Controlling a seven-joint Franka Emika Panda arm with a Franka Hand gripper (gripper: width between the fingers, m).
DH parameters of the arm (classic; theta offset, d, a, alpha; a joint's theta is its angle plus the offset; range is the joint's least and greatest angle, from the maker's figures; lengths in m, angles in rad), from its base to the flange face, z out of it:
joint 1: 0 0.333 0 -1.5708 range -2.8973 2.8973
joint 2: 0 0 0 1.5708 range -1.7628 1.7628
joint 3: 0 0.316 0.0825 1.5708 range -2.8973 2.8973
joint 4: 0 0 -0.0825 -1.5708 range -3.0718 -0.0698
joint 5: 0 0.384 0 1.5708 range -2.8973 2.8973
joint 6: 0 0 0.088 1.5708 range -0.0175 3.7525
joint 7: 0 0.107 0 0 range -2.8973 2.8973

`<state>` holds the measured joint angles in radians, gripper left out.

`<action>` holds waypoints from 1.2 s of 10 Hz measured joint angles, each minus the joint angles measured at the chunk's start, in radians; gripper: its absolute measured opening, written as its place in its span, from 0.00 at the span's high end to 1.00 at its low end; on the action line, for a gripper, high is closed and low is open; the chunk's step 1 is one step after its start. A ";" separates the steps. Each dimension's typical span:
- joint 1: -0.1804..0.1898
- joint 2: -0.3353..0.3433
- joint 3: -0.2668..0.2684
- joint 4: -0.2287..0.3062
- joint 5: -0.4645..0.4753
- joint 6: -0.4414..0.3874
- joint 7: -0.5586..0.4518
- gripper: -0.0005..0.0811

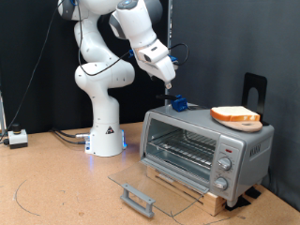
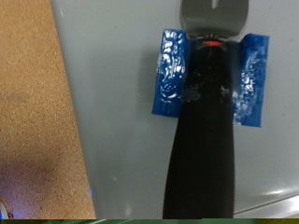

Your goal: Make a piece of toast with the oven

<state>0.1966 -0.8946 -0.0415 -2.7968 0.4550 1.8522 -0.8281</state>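
Note:
The silver-grey oven (image 1: 206, 150) stands at the exterior view's right with its glass door (image 1: 141, 192) folded down flat on the table. The wire rack (image 1: 183, 145) inside is bare. The piece of toast (image 1: 236, 115) lies on a round wooden board on the oven's top, at its right end. My gripper (image 1: 168, 91) hangs just above the top's left end, over a black-handled spatula (image 2: 201, 140) that rests in a blue holder (image 1: 178, 105). In the wrist view the blue holder (image 2: 173, 70) flanks the handle and the metal blade (image 2: 217, 14) shows; my fingers do not show there.
The white arm base (image 1: 105, 136) stands at the exterior view's left of the oven. A small white box (image 1: 17, 137) with cables lies at the far left. A black stand (image 1: 255, 92) rises behind the oven. The oven sits on a wooden board (image 1: 187, 192).

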 joint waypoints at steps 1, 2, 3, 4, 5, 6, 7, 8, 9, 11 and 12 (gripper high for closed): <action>0.000 0.002 0.033 -0.013 -0.001 0.028 0.010 0.00; 0.000 0.006 0.069 -0.027 0.000 0.065 0.025 0.00; 0.001 0.013 0.099 -0.037 0.007 0.097 0.036 0.00; 0.002 0.024 0.123 -0.042 0.020 0.122 0.040 0.00; 0.005 0.039 0.143 -0.045 0.033 0.136 0.041 0.00; 0.006 0.057 0.163 -0.046 0.045 0.154 0.041 0.00; 0.008 0.076 0.184 -0.049 0.056 0.177 0.042 0.00; 0.009 0.096 0.205 -0.052 0.067 0.201 0.044 0.00; 0.009 0.117 0.223 -0.053 0.077 0.219 0.045 0.00; 0.009 0.151 0.247 -0.055 0.100 0.249 0.045 0.00; 0.009 0.164 0.255 -0.055 0.113 0.260 0.045 0.00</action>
<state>0.2059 -0.7301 0.2136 -2.8519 0.5679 2.1121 -0.7835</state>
